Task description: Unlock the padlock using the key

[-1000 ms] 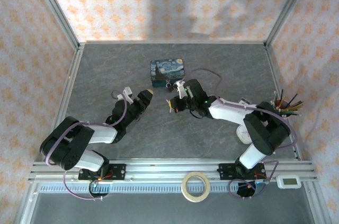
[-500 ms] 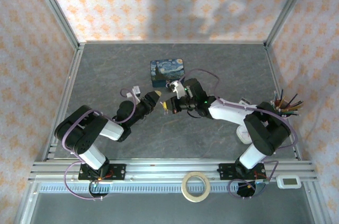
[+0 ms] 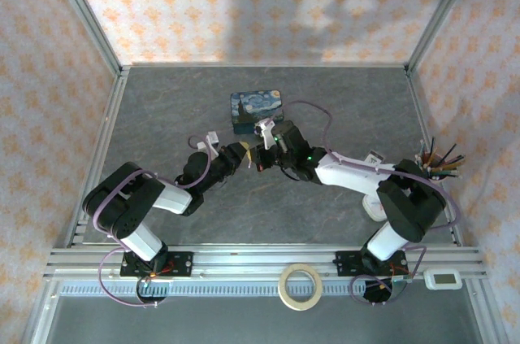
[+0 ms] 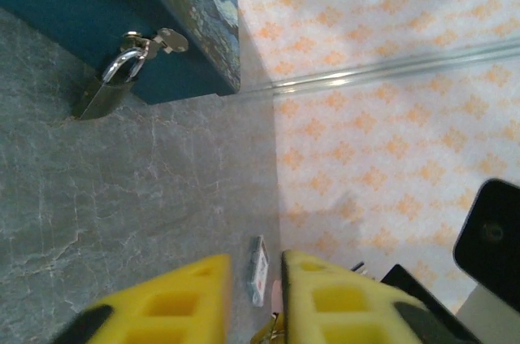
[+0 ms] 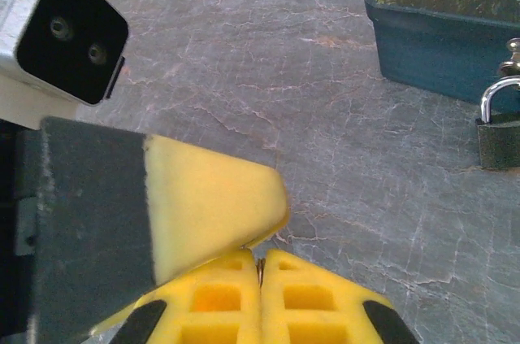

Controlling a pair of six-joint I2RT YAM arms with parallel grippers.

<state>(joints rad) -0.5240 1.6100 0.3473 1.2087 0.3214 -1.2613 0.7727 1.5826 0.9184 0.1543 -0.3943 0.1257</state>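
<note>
The small black padlock point(image 5: 497, 142) hangs by its silvery shackle from the latch of the blue painted tin point(image 5: 439, 31); in the left wrist view the padlock point(image 4: 104, 93) rests against the tin point(image 4: 97, 10). My right gripper point(image 5: 261, 267) is shut on the thin key point(image 5: 260, 263), which shows edge-on between its fingers. My left gripper point(image 4: 256, 283) is open. From above, the left gripper point(image 3: 240, 154) and right gripper point(image 3: 257, 158) meet tip to tip just in front of the tin point(image 3: 257, 111).
A cup of pens point(image 3: 435, 163) stands at the right edge. A tape roll point(image 3: 301, 285) and a small white device point(image 3: 444, 279) lie on the front rail. A small white tag point(image 4: 257, 271) lies near the wall. Patterned walls enclose the table.
My left gripper has swung right and forward to the right gripper. The right gripper has shifted slightly left with the key, so the two tips now meet.
</note>
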